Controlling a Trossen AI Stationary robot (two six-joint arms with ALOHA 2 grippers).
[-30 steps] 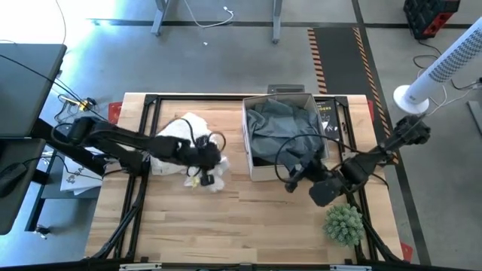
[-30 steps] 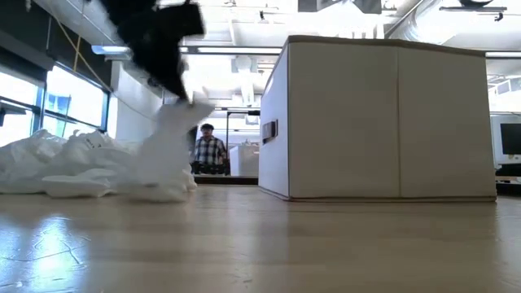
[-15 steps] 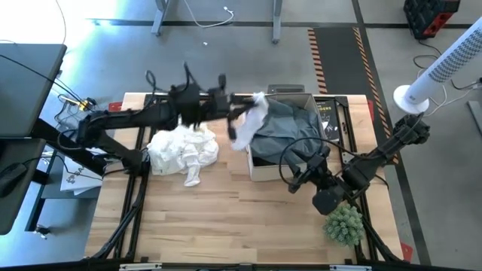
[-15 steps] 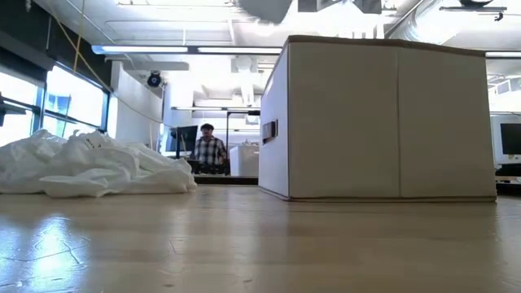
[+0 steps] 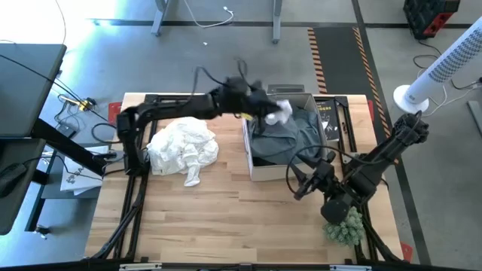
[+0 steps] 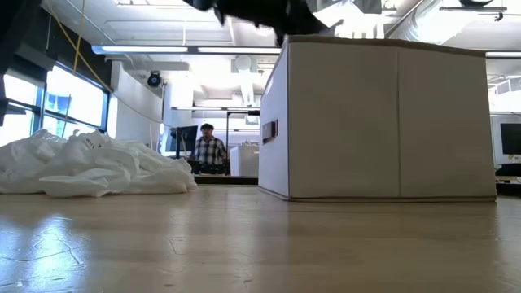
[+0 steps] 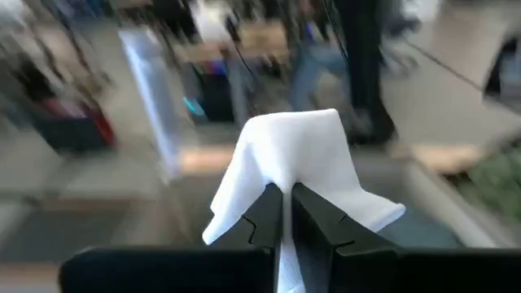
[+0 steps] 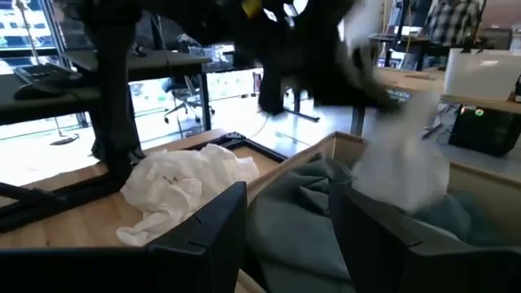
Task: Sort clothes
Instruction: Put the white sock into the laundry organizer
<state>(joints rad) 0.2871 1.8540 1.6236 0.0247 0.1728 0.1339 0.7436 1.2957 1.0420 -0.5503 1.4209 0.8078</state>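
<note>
My left gripper (image 5: 265, 111) is shut on a white garment (image 5: 279, 113) above the far left corner of the cardboard box (image 5: 260, 169); it also shows in the left wrist view (image 7: 286, 213). A grey-green garment (image 5: 290, 128) lies inside the box. A pile of white clothes (image 5: 183, 147) rests on the table left of the box. My right gripper (image 5: 301, 184) is open and empty, near the box's near right corner. The plaid garment is out of view; a bit of the black one shows under the grey-green garment. My left gripper pinches a bunched fold of the white garment (image 7: 281, 175) between its two fingers. The arm reaches from the table's left, over the box. The cloth is lifted clear and stands out past the fingertips, above the grey-green garment.
A black book (image 5: 327, 117) lies right of the box at the far edge. A green spiky plant (image 5: 343, 224) sits at the near right. A person (image 6: 211, 150) shows far off in the room behind the table.
My left gripper has taken a white garment from the pile, lifted it clear and swung it up and toward the table's right and far edge, until it is over the box. The rest of the pile stays in place. My right gripper has drawn a little toward the near edge.
</note>
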